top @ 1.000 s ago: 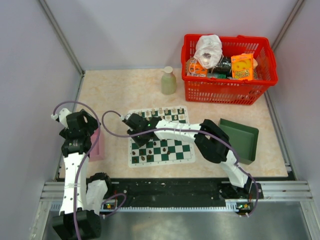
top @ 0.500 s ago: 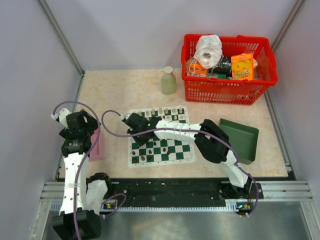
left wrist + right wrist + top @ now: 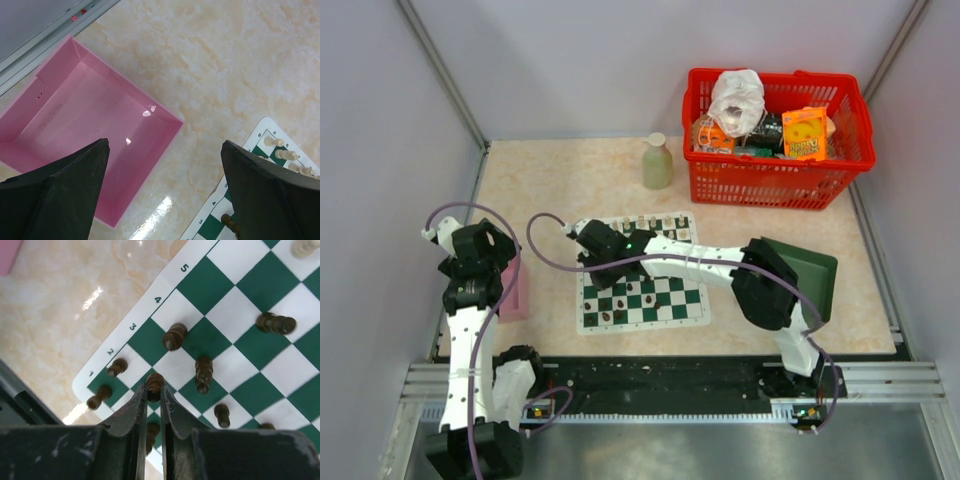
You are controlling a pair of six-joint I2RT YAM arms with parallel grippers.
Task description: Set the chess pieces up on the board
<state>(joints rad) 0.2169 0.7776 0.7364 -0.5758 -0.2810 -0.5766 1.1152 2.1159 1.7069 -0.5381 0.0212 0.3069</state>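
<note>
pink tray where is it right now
In the left wrist view the pink tray lies on the table below the open left hand, left of the board's corner.

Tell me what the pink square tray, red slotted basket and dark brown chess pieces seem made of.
The pink square tray: glossy plastic, probably; light glints on its smooth floor. The red slotted basket: moulded plastic, judging by its uniform lattice walls. The dark brown chess pieces: wood or plastic; unclear.
</note>
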